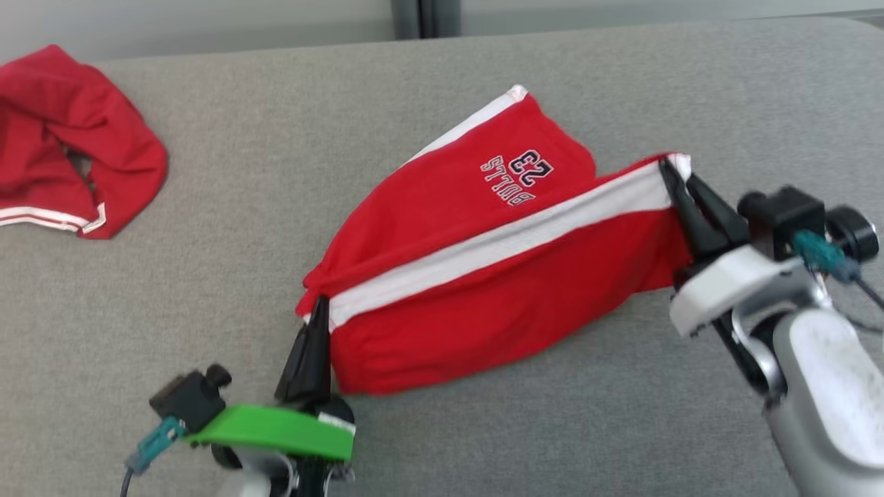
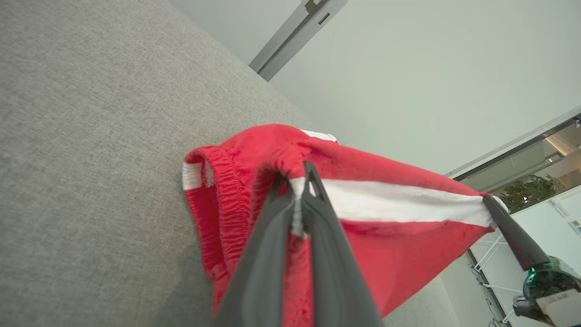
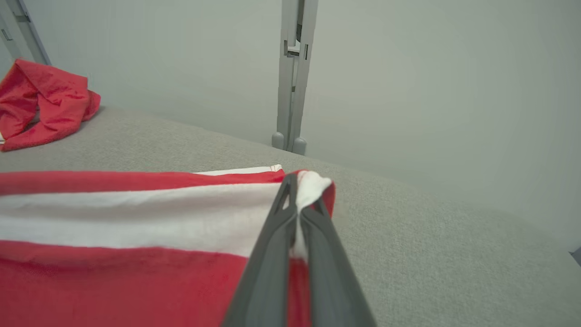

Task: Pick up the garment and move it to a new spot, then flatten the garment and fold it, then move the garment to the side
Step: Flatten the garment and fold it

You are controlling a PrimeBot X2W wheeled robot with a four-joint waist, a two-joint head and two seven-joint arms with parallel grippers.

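The garment (image 1: 483, 290) is red with a white stripe, an elastic band at one end and dark white-outlined lettering. It is stretched along the white stripe between my two grippers, while its far part rests on the grey surface. My left gripper (image 1: 319, 304) is shut on the garment's near-left corner, seen up close in the left wrist view (image 2: 302, 181) pinching the white stripe beside the gathered band (image 2: 218, 204). My right gripper (image 1: 673, 166) is shut on the right corner, its tips (image 3: 295, 190) clamped on the white end of the stripe (image 3: 136, 218).
A second red piece of clothing (image 1: 69, 138) with white-and-red striped trim lies crumpled at the far left of the grey fabric surface (image 1: 242, 172), also in the right wrist view (image 3: 41, 104). A pale wall with a grey post (image 3: 292, 72) stands behind the surface.
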